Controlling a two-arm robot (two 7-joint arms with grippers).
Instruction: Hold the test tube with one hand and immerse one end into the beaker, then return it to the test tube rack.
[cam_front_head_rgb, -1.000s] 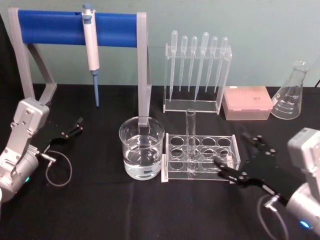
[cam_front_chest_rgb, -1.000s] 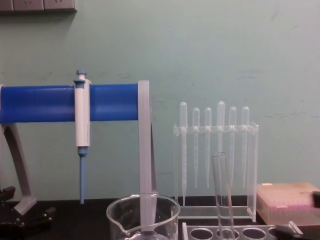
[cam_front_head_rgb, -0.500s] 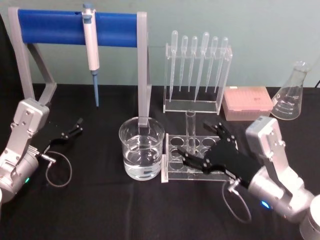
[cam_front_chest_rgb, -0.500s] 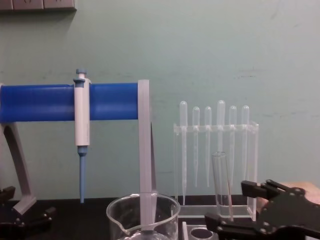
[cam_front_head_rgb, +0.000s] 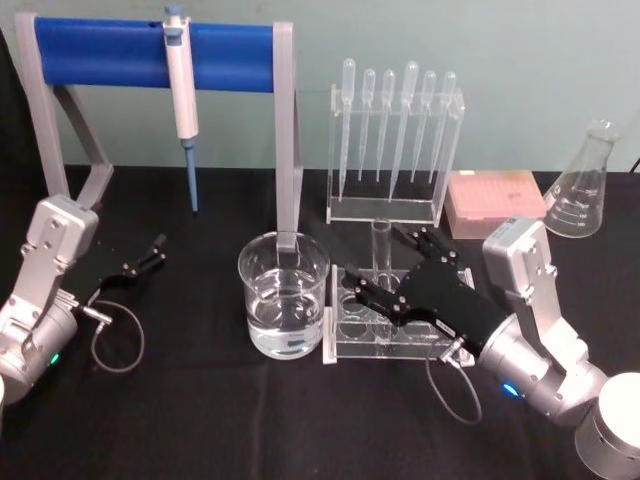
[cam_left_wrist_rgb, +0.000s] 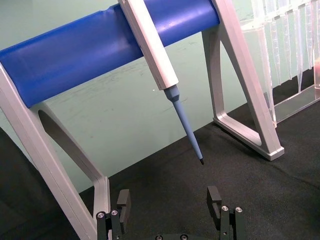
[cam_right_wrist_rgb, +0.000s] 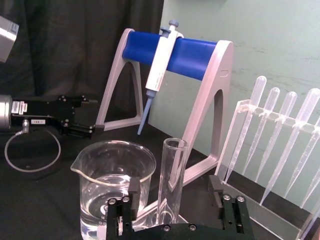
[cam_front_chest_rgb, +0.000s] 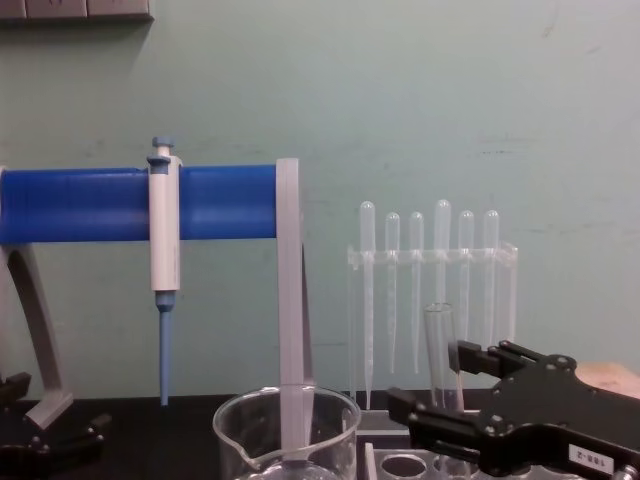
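Observation:
The test tube (cam_front_head_rgb: 381, 248) stands upright in a clear rack (cam_front_head_rgb: 345, 335), just right of the beaker (cam_front_head_rgb: 284, 296), which holds clear liquid. My right gripper (cam_front_head_rgb: 389, 266) is open with one finger on each side of the tube, apart from the glass. In the right wrist view the test tube (cam_right_wrist_rgb: 171, 180) rises between the fingers of the right gripper (cam_right_wrist_rgb: 175, 194), with the beaker (cam_right_wrist_rgb: 112, 182) beside it. In the chest view the right gripper (cam_front_chest_rgb: 437, 385) straddles the test tube (cam_front_chest_rgb: 438, 345) to the right of the beaker (cam_front_chest_rgb: 286, 428). My left gripper (cam_front_head_rgb: 142, 263) is parked at the far left and open (cam_left_wrist_rgb: 169, 200).
A white-and-blue pipettor (cam_front_head_rgb: 182, 85) hangs on a blue-barred stand (cam_front_head_rgb: 120, 55) behind the beaker. A rack of plastic pipettes (cam_front_head_rgb: 395, 140), a pink tip box (cam_front_head_rgb: 495, 205) and a conical flask (cam_front_head_rgb: 580, 185) stand at the back right. A cable loop (cam_front_head_rgb: 115, 340) lies by the left arm.
My right gripper has moved left and forward from the table's right side until its open fingers came to either side of the test tube. The left arm has not moved.

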